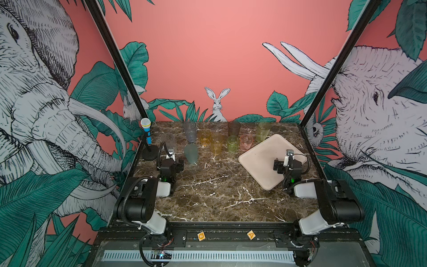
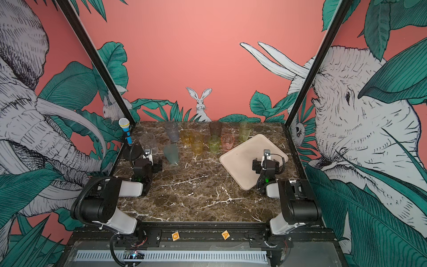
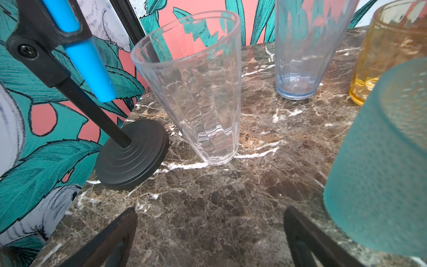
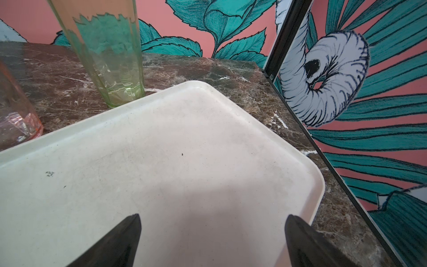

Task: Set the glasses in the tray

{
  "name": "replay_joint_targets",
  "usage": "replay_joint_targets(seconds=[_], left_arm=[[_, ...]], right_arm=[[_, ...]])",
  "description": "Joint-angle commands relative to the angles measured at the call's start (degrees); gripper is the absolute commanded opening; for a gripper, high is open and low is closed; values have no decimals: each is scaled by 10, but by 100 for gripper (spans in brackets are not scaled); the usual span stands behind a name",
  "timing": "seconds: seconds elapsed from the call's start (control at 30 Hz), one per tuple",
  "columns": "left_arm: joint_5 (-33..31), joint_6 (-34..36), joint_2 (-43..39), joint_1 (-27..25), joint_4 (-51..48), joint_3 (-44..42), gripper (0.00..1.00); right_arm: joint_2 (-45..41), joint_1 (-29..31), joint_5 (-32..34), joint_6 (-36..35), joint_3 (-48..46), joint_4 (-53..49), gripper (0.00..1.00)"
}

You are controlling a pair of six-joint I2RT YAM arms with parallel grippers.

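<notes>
We find the cream tray [image 1: 258, 161] on the right half of the marble table [image 1: 215, 191], turned so that a corner points at the back wall, and the nine glasses [image 2: 196, 143] all sit on the table outside it. Along the back stand the blue-grey glass [image 1: 190, 131], the smoky grey glass [image 1: 234, 128] and the tall green glass [image 1: 263, 131], the last just beside the tray's far rim. In front of them come the short amber glass [image 1: 204, 138], the tall yellow glass [image 1: 216, 144], the short green glass [image 1: 232, 144] and the short pink glass [image 1: 246, 142], also close to the rim. The clear glass [image 3: 196, 92] stands at the left beside the black stand [image 3: 131, 159] of the toy microphone [image 1: 146, 129], with the frosted teal glass [image 1: 191, 154] on its other side. Our left hand [image 3: 210, 211] is spread wide before the clear glass and grips nothing; our right hand [image 4: 213, 217] hangs over the tray, equally wide and empty
</notes>
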Motion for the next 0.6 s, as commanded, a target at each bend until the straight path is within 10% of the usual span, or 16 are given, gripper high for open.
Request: replay_joint_targets(seconds=[0.0, 0.2, 0.57], left_arm=[[0, 0, -5, 3, 23, -1, 100], [-26, 14, -51, -11, 13, -12, 100], [-89, -62, -288, -59, -398, 109, 100]], right_arm=[[1, 2, 14, 2, 2, 23, 99], [-39, 1, 10, 0, 9, -22, 99], [-210, 1, 56, 143, 147, -404, 99]])
